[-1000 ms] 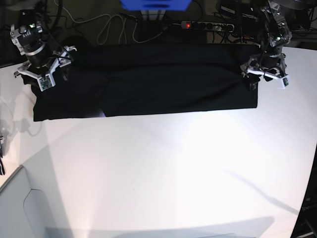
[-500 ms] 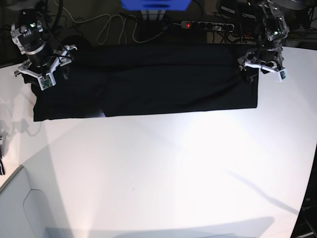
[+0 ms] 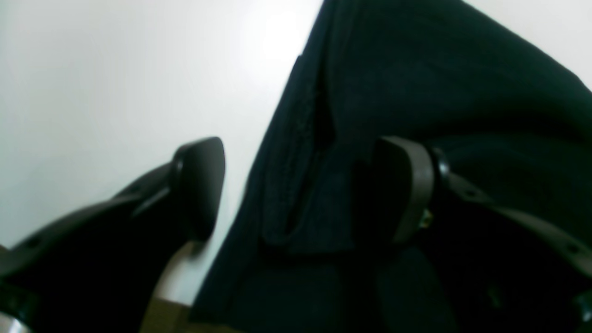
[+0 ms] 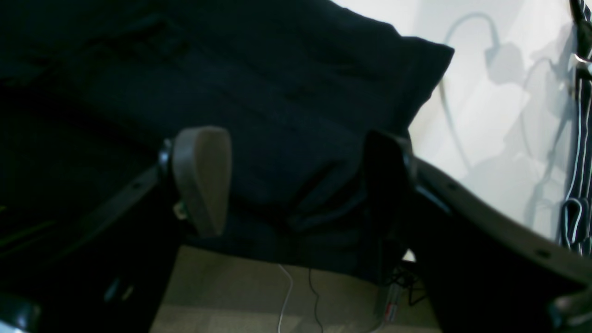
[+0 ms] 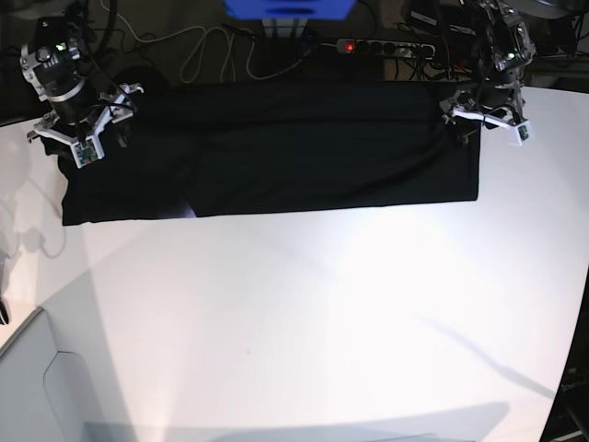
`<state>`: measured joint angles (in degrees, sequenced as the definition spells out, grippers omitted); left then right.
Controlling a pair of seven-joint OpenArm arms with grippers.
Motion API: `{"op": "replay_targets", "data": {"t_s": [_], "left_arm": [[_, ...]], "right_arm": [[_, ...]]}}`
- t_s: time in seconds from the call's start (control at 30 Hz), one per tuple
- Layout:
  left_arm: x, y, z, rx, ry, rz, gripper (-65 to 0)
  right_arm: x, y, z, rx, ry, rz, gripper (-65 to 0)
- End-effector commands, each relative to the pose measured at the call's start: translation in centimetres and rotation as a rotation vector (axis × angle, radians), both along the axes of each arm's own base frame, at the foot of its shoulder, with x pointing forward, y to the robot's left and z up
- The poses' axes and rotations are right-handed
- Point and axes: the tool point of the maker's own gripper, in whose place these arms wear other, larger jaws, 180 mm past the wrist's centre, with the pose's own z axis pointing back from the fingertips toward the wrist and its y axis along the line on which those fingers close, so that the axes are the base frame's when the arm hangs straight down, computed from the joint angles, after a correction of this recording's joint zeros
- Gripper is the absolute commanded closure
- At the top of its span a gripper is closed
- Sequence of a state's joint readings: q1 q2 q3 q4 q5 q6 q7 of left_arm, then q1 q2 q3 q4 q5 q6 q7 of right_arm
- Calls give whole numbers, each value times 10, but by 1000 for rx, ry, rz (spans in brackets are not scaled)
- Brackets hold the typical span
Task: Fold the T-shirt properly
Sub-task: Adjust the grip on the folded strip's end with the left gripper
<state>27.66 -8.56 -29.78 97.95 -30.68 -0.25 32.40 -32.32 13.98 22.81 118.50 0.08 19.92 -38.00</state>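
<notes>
The black T-shirt [image 5: 276, 157] lies folded into a long band along the far side of the white table [image 5: 304, 313], plain side up; no print shows. My left gripper [image 5: 486, 124] is at the band's right end. In the left wrist view it [image 3: 303, 189] is open, with its jaws on either side of the shirt's layered edge [image 3: 416, 69]. My right gripper [image 5: 81, 138] is at the band's left end. In the right wrist view it [image 4: 296, 182] is open over the shirt's corner [image 4: 277, 92], close to the table's far edge.
Behind the table lie a power strip [image 5: 386, 46] with a red light, loose cables [image 5: 202, 55] and a blue object [image 5: 290, 9]. A grey panel [image 5: 37, 387] sits at the front left corner. Floor and cables [image 4: 286, 296] show below the far edge.
My left gripper has moved a little toward the table's far edge along the shirt's right end. My right gripper has hardly moved. The shirt lies as before.
</notes>
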Motion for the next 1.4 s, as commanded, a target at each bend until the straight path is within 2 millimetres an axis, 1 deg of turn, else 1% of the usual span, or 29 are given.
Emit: {"op": "replay_targets", "data": {"t_s": [0.0, 0.03, 0.1, 0.2, 0.23, 0.27, 0.4, 0.5, 0.63, 0.7, 0.83, 0.9, 1.07, 1.23, 1.37], "left_arm": [[7, 4, 9, 18, -34, -7, -471], [7, 4, 9, 18, -34, -7, -456], [7, 4, 10, 18, -36, -8, -385], [7, 4, 9, 17, -35, -7, -193], [5, 4, 5, 12, -25, -2, -135], [3, 6, 2, 8, -15, 5, -90], [-2, 9, -10, -5, 12, 23, 0], [-5, 12, -16, -12, 28, 34, 0], [-1, 12, -12, -5, 11, 31, 0], [5, 11, -2, 7, -17, 21, 0], [22, 4, 27, 36, -94, -17, 0], [27, 0, 37, 45, -121, -28, 0], [27, 2, 37, 49, -117, -31, 0], [20, 5, 25, 37, -83, -17, 0], [19, 5, 24, 38, -80, -16, 0]], "right_arm": [[3, 1, 7, -3, -25, 18, -433], [3, 1, 7, -3, -25, 18, -433], [3, 1, 7, -3, -25, 18, -433], [3, 1, 7, -3, -24, 18, -433], [3, 1, 7, -3, -24, 18, -433], [3, 1, 7, -3, -24, 18, -433], [3, 1, 7, -3, -24, 18, -433], [3, 1, 6, -3, -22, 17, -433], [3, 1, 6, -3, -22, 17, -433], [4, 1, 6, -3, -24, 17, -433], [4, -2, 1, 2, -13, 7, -433], [4, -2, 0, 2, -12, 6, -433], [4, -2, 0, 3, -10, 6, -433], [4, -2, 0, 5, -11, 6, -433], [4, -2, 0, 6, -11, 6, -433]]}}
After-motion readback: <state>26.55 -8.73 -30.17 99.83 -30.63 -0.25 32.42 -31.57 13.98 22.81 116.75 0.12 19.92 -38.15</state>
